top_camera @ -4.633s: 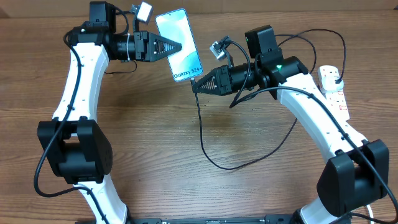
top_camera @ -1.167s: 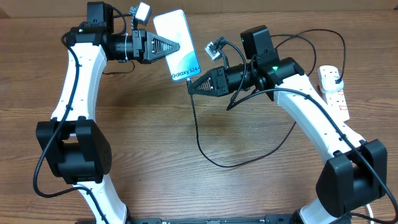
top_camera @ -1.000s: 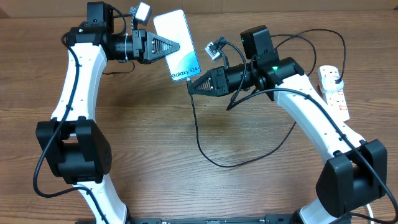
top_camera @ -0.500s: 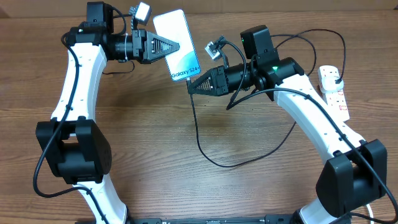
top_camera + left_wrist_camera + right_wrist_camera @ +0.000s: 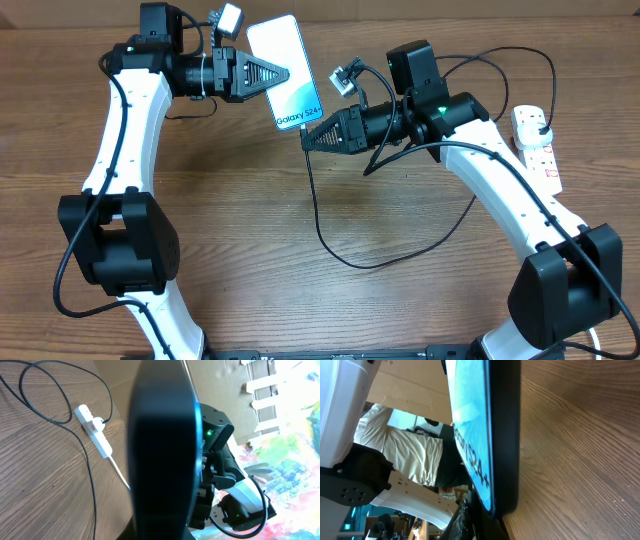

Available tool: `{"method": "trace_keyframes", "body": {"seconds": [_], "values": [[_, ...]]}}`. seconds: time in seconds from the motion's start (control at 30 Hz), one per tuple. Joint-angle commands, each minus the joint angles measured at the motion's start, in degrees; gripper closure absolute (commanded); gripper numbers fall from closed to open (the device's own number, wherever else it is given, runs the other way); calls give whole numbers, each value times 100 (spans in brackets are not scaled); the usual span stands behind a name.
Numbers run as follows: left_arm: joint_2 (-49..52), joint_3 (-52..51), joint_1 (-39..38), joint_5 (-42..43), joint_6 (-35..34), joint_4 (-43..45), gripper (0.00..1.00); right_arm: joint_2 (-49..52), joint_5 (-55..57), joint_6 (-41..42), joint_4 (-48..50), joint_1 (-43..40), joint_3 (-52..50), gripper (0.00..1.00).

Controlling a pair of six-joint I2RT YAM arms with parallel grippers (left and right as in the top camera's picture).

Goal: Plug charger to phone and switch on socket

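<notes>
The phone (image 5: 287, 72) has a lit blue-to-white screen with "Galaxy S24" near its bottom edge. My left gripper (image 5: 285, 73) is shut on its upper part and holds it above the table. In the left wrist view the phone's dark back (image 5: 162, 450) fills the middle. My right gripper (image 5: 308, 139) is shut on the tip of the charger (image 5: 318, 215), right at the phone's bottom edge. The right wrist view shows the phone's screen and edge (image 5: 485, 435) close up. The thin black cable hangs down, loops on the table and runs to the socket (image 5: 536, 140).
The white power strip lies at the far right of the wooden table (image 5: 250, 250), and shows in the left wrist view (image 5: 95, 435) with a white plug in it. Both arms meet over the table's back middle.
Since 4.6 s ago both grippers shifted slightly left, and the right gripper stayed at the phone's bottom edge. Over the last second nothing has visibly moved.
</notes>
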Motion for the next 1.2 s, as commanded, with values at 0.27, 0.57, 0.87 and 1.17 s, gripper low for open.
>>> {"method": "trace_keyframes", "body": {"seconds": [0.27, 0.57, 0.87, 1.17], "values": [[-35, 76, -146, 260, -9, -17, 96, 76, -262, 155, 205, -39, 37, 96], [-35, 76, -157, 262, -11, -22, 96, 76, -267, 155, 208, -39, 37, 96], [-35, 76, -157, 260, -52, -103, 96, 79, -328, 262, 203, -92, 37, 96], [-35, 76, -157, 262, -52, -103, 96, 79, -551, 260, 203, -92, 37, 96]]}}
